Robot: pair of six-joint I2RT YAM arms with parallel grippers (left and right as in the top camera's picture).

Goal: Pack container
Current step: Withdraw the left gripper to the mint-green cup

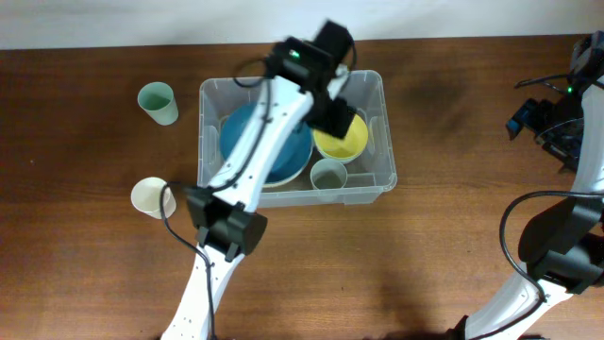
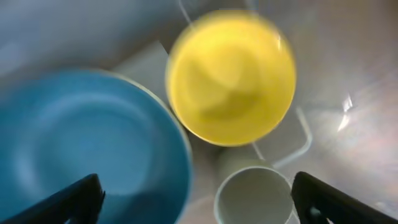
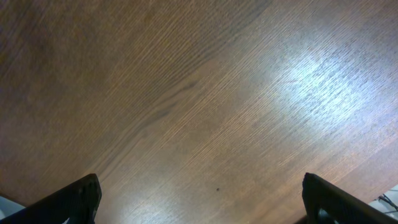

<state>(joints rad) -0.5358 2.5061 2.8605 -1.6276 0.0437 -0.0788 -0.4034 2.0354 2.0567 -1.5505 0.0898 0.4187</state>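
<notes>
Yellow bowl (image 2: 230, 78), blue bowl (image 2: 81, 143) and 1 cup (image 2: 252, 193) lie side by side to fit the container (image 1: 377, 179); left gripper (image 2: 196, 199) above and right gripper (image 3: 199, 193) both gape empty.

White arms (image 1: 253, 142), black joints (image 1: 226, 225), cables (image 1: 503, 236) — black left claw (image 2: 196, 190).

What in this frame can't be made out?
Overhead: the left arm covers part of the blue bowl and part of the far wall of the container.
Left wrist: the yellow bowl is blurred; the bottom edge cuts off the pale cup.
Right wrist: only table shows; the corners cut off the jaws.
</notes>
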